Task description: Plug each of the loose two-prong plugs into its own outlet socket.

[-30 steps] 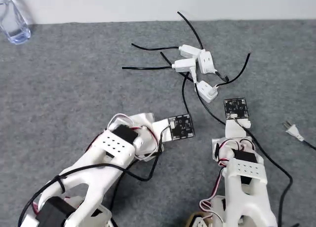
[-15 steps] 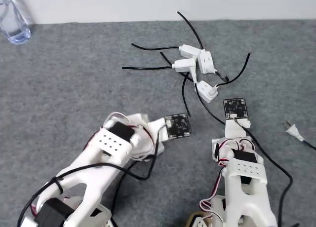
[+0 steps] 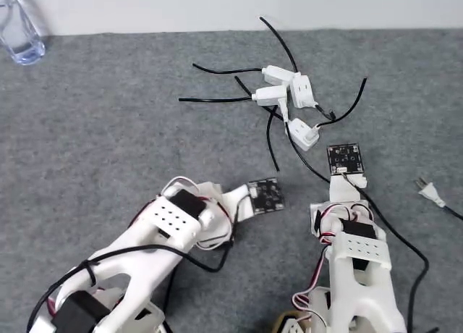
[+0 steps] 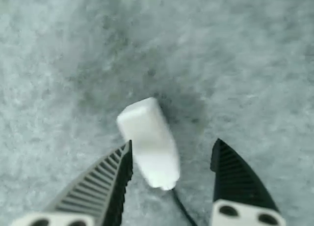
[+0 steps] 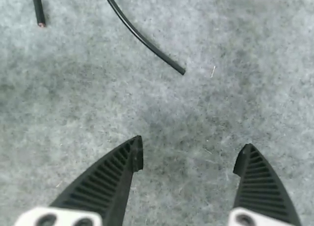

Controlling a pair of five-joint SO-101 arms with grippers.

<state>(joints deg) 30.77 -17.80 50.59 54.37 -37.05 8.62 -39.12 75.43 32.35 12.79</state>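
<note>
Left gripper: fingers spread, low over the grey worktop. A white plug body lies flat between them, closer to one finger; cannot tell whether it touches. A black cord leaves its near end.

Right gripper: fingers spread wide, nothing between them, bare worktop below. Loose black wire lies just ahead of it.

Both arms sit at the near edge, left arm angled towards the right arm.

Cluster of white sockets with tangled wires: towards the far edge, right of centre.

Loose two-prong plug: near the right edge, unplugged.

Clear glass: far left corner.
</note>
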